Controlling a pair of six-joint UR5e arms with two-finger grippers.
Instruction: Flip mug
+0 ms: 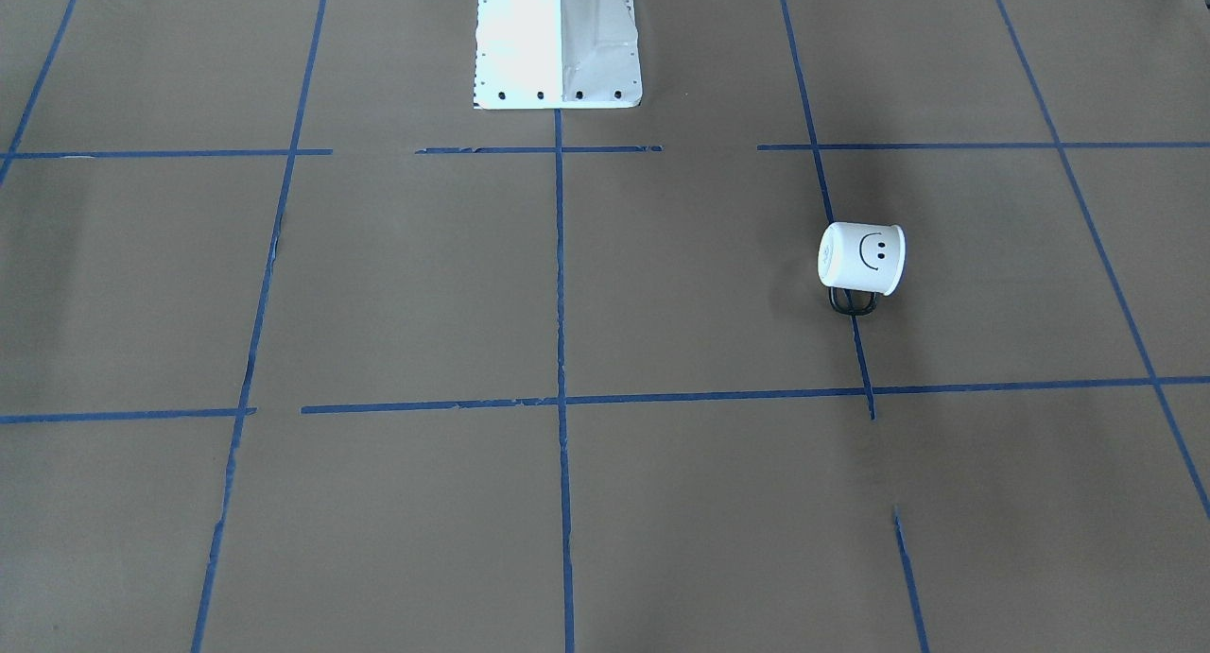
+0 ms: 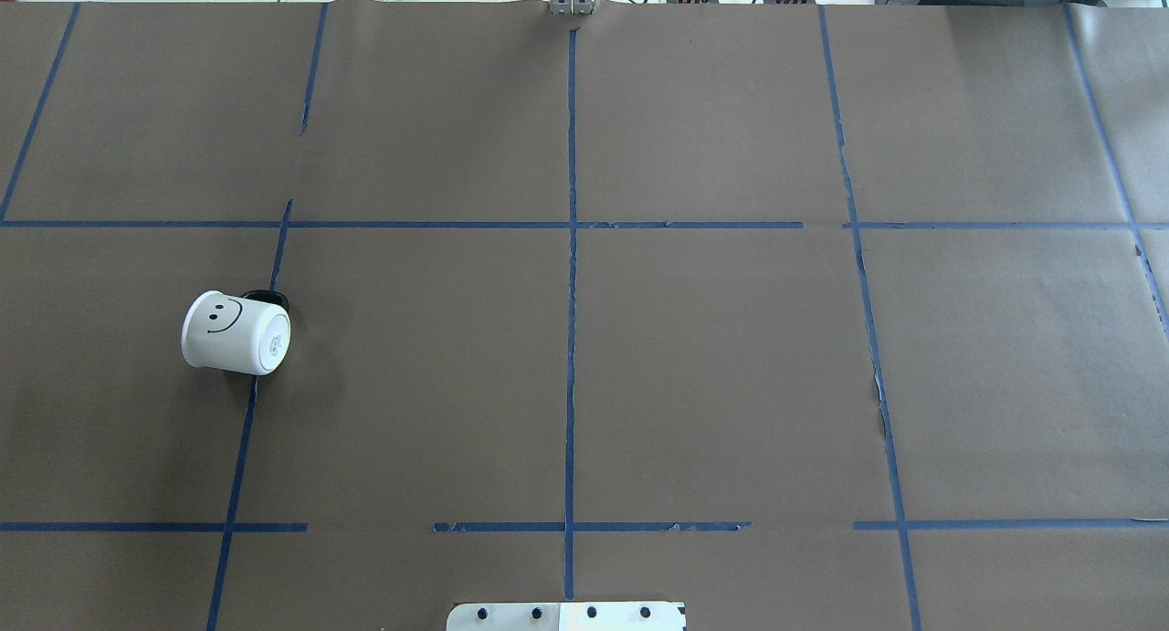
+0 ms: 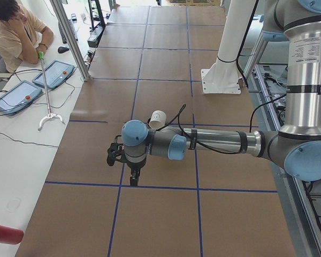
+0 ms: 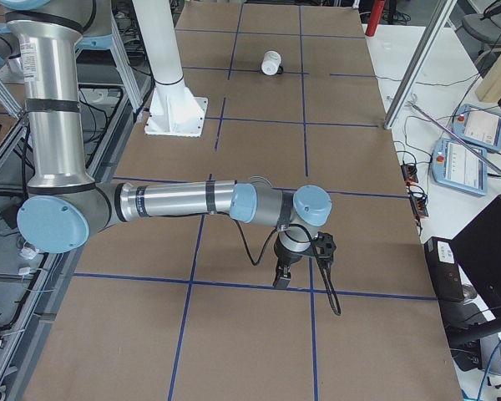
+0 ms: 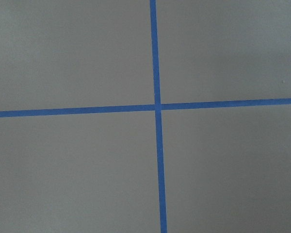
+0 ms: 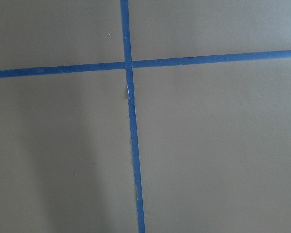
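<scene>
Mug (image 2: pixel 236 332) is laid on its side, well apart from left gripper (image 3: pixel 133 181) and right gripper (image 4: pixel 281 279); finger state cannot be told.

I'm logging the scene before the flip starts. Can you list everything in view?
mug: one, white with a black smiley and black handle, lying on its side across a tape line on the robot's left half of the table.
table: one, brown paper with a blue tape grid, under everything.
pedestal base: one, white, mid-table at the robot's edge.
control tablets: two, grey with red buttons, on the white side bench.
grabber stick: one, green-handled, beside the tablets.
person: one, beige shirt, seated at the bench.
left gripper: one, black, pointing down over the table; open or shut unclear.
right gripper: one, black, also pointing down, open or shut unclear.
</scene>
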